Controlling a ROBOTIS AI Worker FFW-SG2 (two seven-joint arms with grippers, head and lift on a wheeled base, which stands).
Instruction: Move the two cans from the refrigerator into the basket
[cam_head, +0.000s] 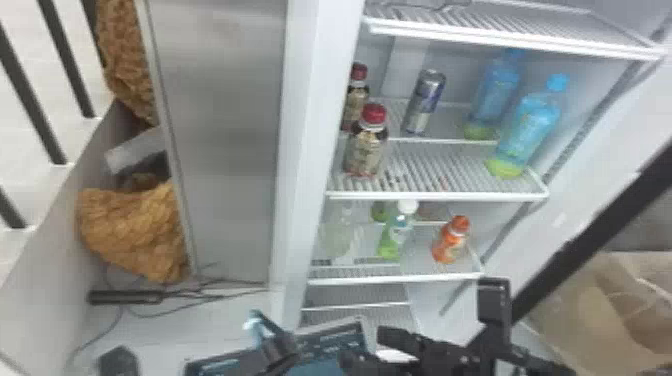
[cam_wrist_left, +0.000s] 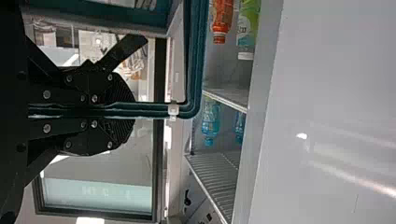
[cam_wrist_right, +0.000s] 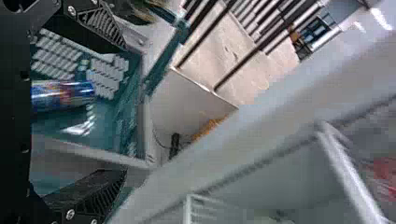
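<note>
Left gripper (cam_head: 275, 342): I'm clamping the handle (cam_wrist_left: 194, 56), seven o'clock.
Right gripper (cam_head: 364, 346): I'm holding it apart, six o'clock.
Basket (cam_head: 330, 329): holding one can (cam_wrist_right: 63, 95).
Refrigerator (cam_head: 311, 125): holding another can (cam_head: 424, 102), one-thirty.

Head view, upper right: a wire shelf (cam_head: 440, 195) supports one can (cam_head: 424, 102), two red-capped bottles (cam_head: 367, 150) and two blue bottles (cam_head: 532, 122).

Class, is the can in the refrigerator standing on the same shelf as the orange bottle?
No, the can stands on the shelf above the orange bottle.
</note>
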